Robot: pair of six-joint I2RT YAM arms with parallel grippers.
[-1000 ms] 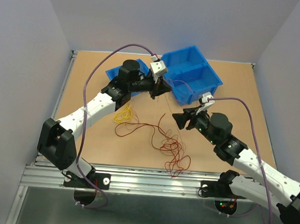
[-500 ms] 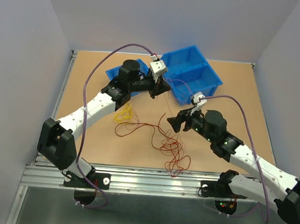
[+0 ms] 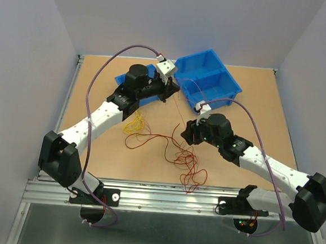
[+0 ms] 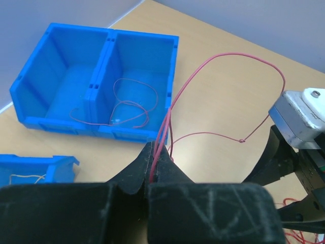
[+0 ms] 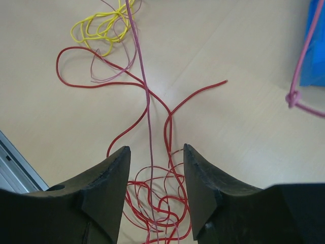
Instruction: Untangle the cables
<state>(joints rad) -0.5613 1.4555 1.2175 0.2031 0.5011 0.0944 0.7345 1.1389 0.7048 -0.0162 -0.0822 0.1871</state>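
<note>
My left gripper (image 4: 154,152) is shut on a thin dark red cable (image 4: 223,56), which loops up and out from its fingertips. In the top view this gripper (image 3: 167,95) hangs in front of the blue bins. The held cable runs down as a taut strand (image 5: 147,117) between the fingers of my open right gripper (image 5: 155,148), touching neither. Under the right gripper (image 3: 186,133) lies a tangle of red cables (image 5: 157,203) on the table. A yellow cable (image 3: 133,123) lies curled to the left of the tangle (image 3: 185,164).
A large blue two-compartment bin (image 3: 227,96) stands at the back, and one compartment (image 4: 137,34) holds a thin red wire (image 4: 132,101). A smaller blue bin (image 3: 123,77) sits left of it, under the left arm. Thick purple cords arch over both arms.
My right gripper has moved left and forward over the red tangle, and its jaws have come closer together. The left gripper has drawn slightly back and left, still holding the cable.
</note>
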